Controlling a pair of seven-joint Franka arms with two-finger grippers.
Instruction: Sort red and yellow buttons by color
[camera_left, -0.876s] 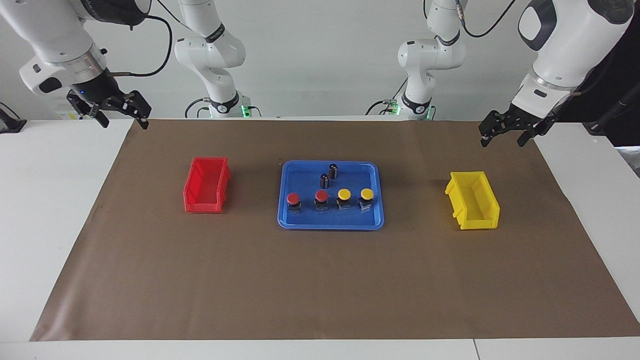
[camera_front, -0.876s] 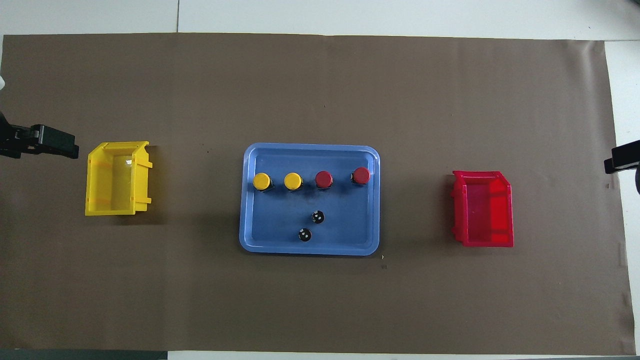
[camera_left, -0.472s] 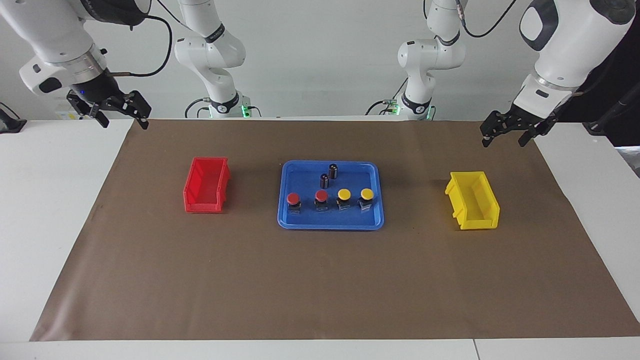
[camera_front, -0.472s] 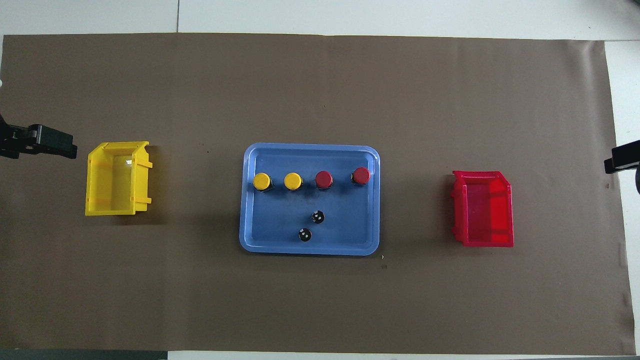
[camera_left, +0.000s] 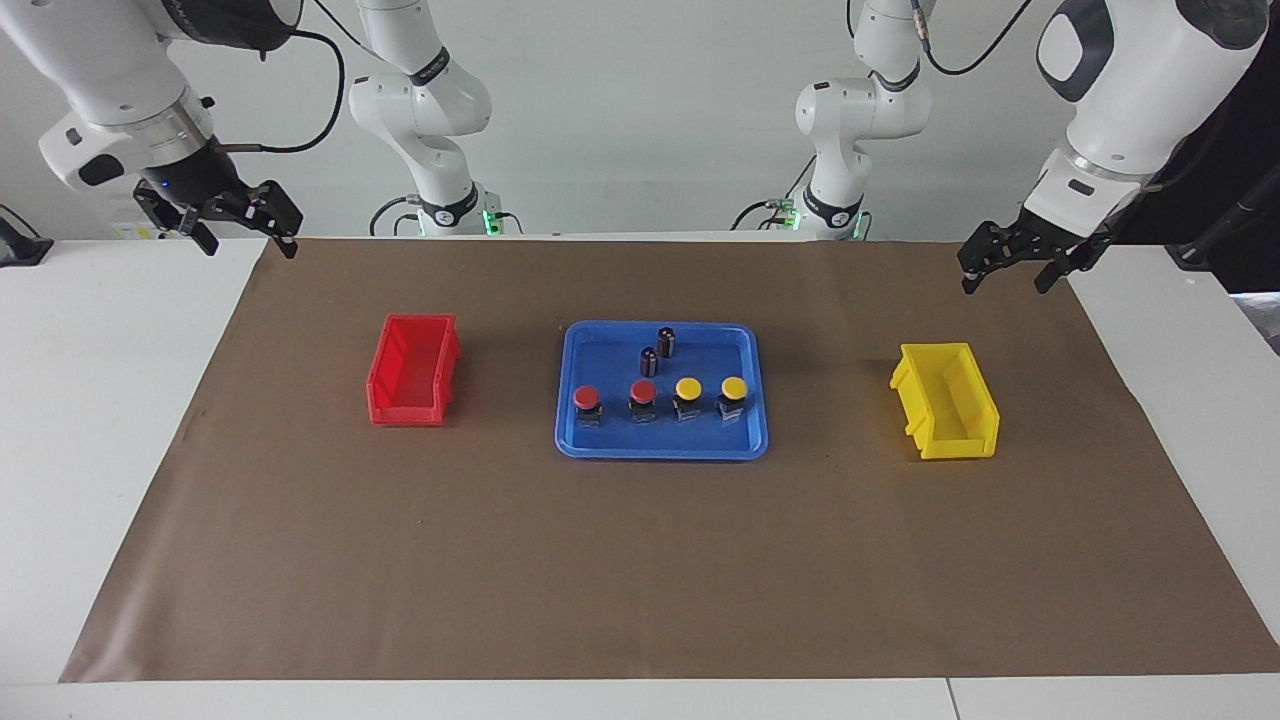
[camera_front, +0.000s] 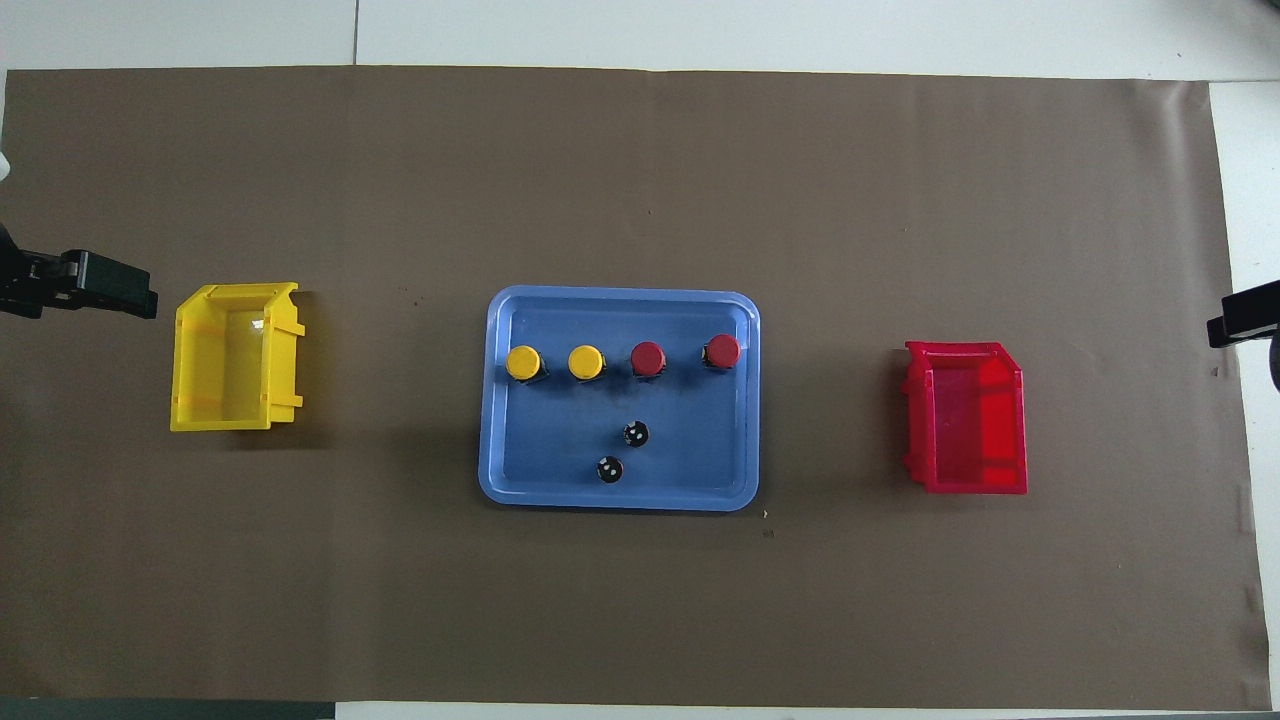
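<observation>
Two red buttons (camera_left: 587, 398) (camera_left: 643, 391) and two yellow buttons (camera_left: 688, 388) (camera_left: 734, 388) stand upright in a row on a blue tray (camera_left: 660, 452) at the table's middle. In the overhead view the yellow buttons (camera_front: 523, 362) (camera_front: 586, 362) are toward the left arm's end and the red buttons (camera_front: 648, 357) (camera_front: 722, 350) toward the right arm's end. My left gripper (camera_left: 1005, 283) is open and empty, raised over the mat's edge at the left arm's end. My right gripper (camera_left: 247, 243) is open and empty, raised over the mat's edge at the right arm's end.
Two small dark cylinders (camera_left: 666, 341) (camera_left: 649, 360) stand on the tray, nearer to the robots than the buttons. An empty red bin (camera_left: 413, 383) sits toward the right arm's end, an empty yellow bin (camera_left: 947, 400) toward the left arm's end. A brown mat (camera_left: 640, 580) covers the table.
</observation>
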